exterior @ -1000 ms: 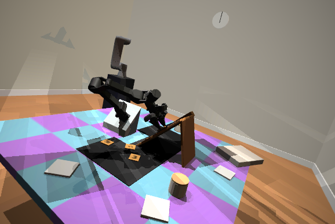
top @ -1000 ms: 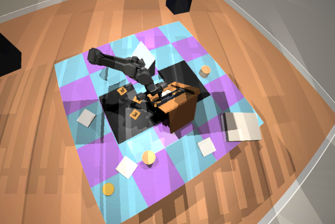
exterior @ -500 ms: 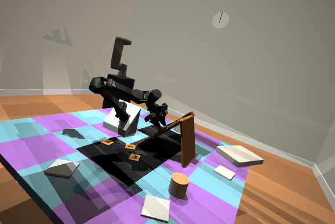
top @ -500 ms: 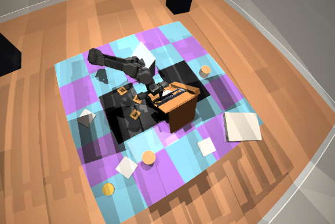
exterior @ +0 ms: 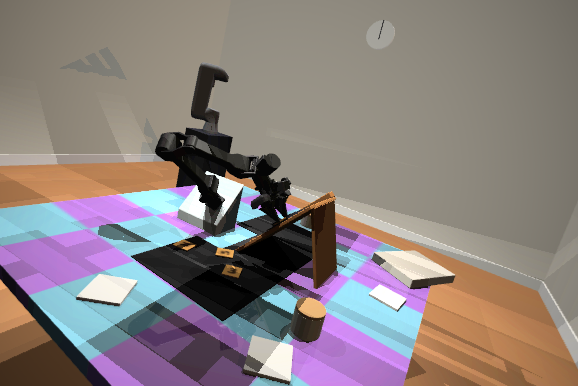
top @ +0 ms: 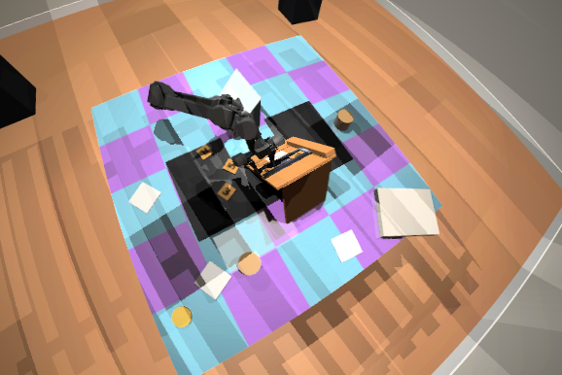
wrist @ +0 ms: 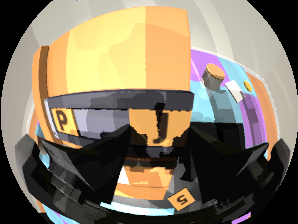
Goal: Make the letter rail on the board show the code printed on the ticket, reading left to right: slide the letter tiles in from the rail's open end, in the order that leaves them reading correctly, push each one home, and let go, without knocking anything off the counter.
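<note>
The wooden board [top: 292,178] [exterior: 325,242] [wrist: 115,55] slopes and carries the dark rail [top: 287,164] [wrist: 115,99]. The P tile [wrist: 61,121] sits in the rail's far left end in the wrist view. My gripper [top: 264,167] [exterior: 281,220] [wrist: 160,129] is shut on the J tile [wrist: 162,122], upright at the rail's open right end; bare rail separates it from P. The tile with an S or 5 [top: 230,165] [exterior: 224,252] [wrist: 181,199], the 3 tile [top: 227,191] [exterior: 232,271] and a tile with an unclear mark [top: 204,152] [exterior: 184,245] lie loose. No ticket print is readable.
A black mat [top: 194,206] lies under the loose tiles. A white wedge block [top: 238,86] [exterior: 192,212] stands near the arm. Cylinders [top: 344,119] [top: 249,263], a yellow disc [top: 182,317], white cards [top: 145,197] [top: 346,246] and a thick pale slab [top: 407,212] stand around.
</note>
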`<state>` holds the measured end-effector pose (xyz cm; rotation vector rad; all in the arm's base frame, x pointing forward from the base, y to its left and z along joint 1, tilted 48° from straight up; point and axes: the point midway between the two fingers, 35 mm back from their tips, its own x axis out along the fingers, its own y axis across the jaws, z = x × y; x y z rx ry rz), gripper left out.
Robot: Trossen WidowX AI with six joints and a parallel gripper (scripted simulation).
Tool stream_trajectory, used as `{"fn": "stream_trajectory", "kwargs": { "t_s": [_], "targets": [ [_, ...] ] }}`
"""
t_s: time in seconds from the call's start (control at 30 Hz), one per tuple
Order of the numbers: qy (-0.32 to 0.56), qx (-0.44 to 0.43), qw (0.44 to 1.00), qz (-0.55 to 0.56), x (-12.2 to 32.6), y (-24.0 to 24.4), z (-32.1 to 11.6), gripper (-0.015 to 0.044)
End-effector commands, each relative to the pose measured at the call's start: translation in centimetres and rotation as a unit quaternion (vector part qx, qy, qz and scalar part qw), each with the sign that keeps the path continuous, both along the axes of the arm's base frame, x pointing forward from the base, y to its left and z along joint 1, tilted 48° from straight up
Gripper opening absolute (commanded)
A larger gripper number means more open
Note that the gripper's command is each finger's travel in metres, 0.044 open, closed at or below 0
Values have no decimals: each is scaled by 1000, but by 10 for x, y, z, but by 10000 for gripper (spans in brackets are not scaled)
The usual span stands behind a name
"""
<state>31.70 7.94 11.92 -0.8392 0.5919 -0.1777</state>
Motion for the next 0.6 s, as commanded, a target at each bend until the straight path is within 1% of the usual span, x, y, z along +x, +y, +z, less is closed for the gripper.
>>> {"fn": "stream_trajectory", "kwargs": {
  "t_s": [0.0,0.57],
  "targets": [
    [-2,1,1000,-3,1,2,-2,0],
    [-2,1,1000,-3,0,9,-9,0]
  ]
}}
